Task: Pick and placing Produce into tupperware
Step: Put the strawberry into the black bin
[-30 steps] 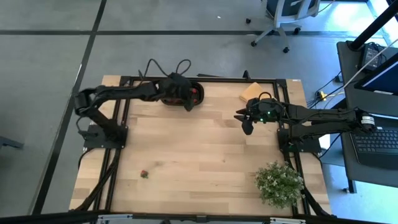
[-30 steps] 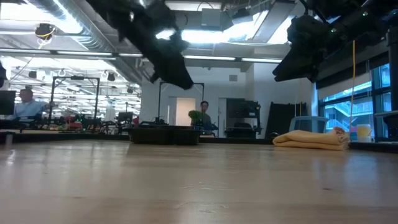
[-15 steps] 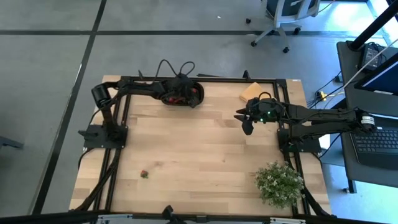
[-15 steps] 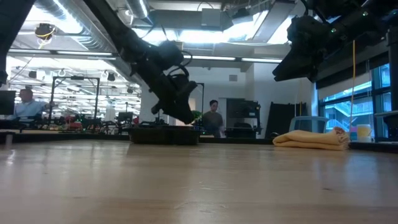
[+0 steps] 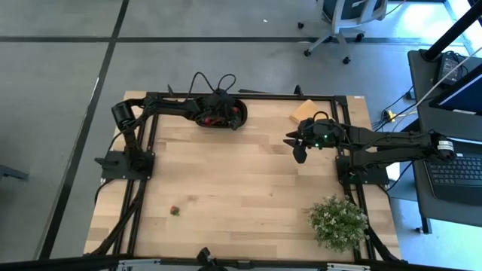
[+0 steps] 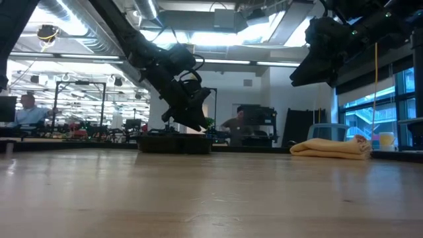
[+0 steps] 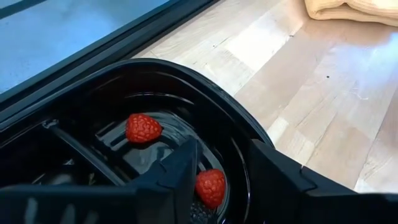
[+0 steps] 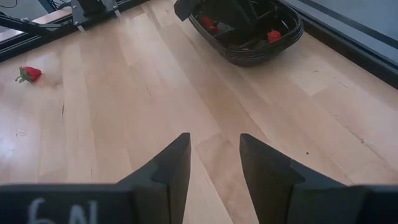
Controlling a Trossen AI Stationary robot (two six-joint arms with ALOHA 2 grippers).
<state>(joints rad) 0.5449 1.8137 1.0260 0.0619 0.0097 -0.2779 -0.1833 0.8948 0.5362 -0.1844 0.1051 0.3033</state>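
Vs 1 s ago: left arm has come down from a raised spot over the tub to reach flat along the far edge of the table [image 5: 226, 177], head now down over the tub; in the low view it has dropped from high up to just above the rim. Right arm, yellow pad, plant, stray berry: no change.

Tupperware [image 5: 235, 114] sits at far edge, left of centre, black oval w/ divider. Left wrist view: one compartment of it [image 7: 205, 93] holds two red strawberries, one [image 7: 143, 128] further in, one [image 7: 210, 186] right between the fingertips, lying on the floor of the tub, not gripped. Right wrist view shows red pieces in both ends of the tub [image 8: 249, 28].

Left gripper [image 7: 221, 168] w/ jaws parted a little, nothing clamped, tips inside the tub.

Right gripper [image 8: 214, 152] hangs above bare wood at right, near the pad [image 5: 303, 111]; fingers apart, nothing between them.

Plant [image 5: 337, 220] at near right corner.

One strawberry [image 5: 174, 211] left alone on the wood, near left, well apart from tub.
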